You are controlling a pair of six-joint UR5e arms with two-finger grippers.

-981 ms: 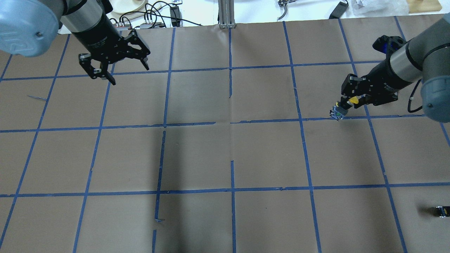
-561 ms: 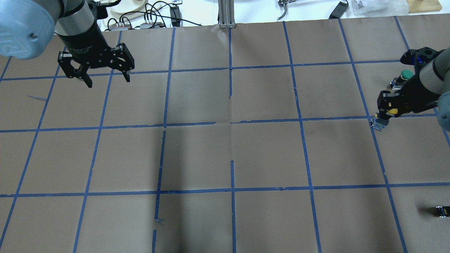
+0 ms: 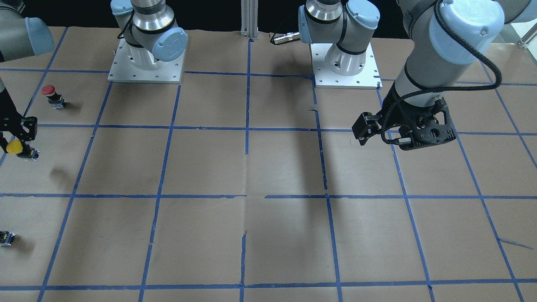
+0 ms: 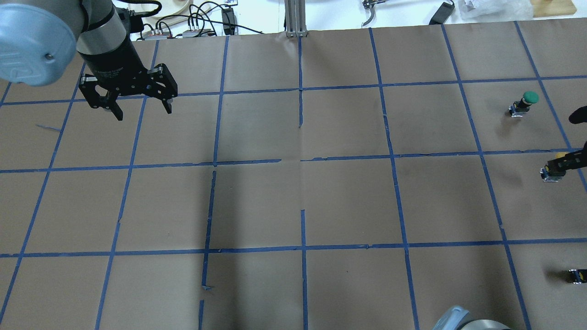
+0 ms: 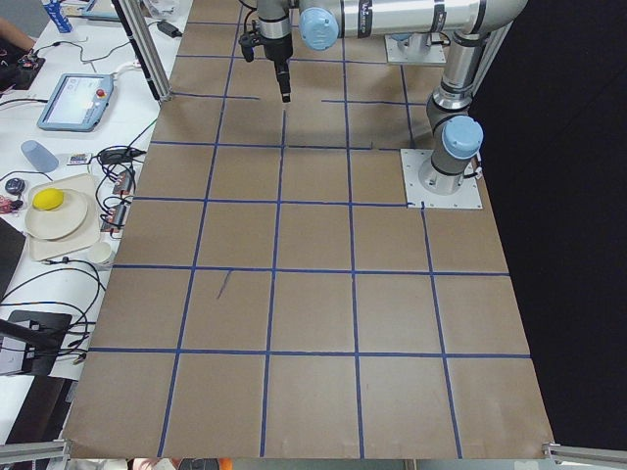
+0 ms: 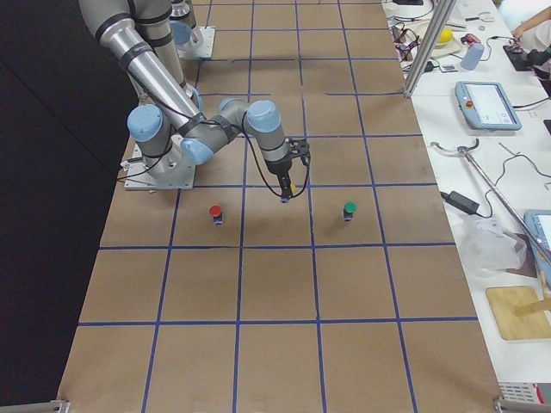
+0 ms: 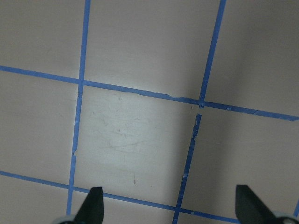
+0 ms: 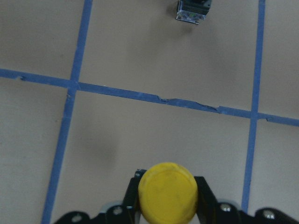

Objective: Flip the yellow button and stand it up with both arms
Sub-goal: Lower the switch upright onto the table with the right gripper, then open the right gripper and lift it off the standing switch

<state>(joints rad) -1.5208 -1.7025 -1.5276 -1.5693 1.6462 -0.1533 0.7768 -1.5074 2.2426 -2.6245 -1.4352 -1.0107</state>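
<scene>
Your right gripper (image 3: 19, 144) is clasping the yellow button (image 8: 167, 196), holding it above the brown paper (image 4: 348, 201) between the red-capped button (image 3: 48, 89) and the green-capped button (image 4: 530, 96). Your left gripper (image 4: 140, 104) is hovering with its fingers spread, gripping nothing.

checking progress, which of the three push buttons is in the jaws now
The yellow button, clamped in the jaws of the right gripper; the red button and the green button stand alone, ungripped.

Brown paper-covered table (image 4: 348, 201) gridded with blue tape (image 4: 303, 248) — a cluttered white bench (image 6: 527, 163) alongside it.
</scene>
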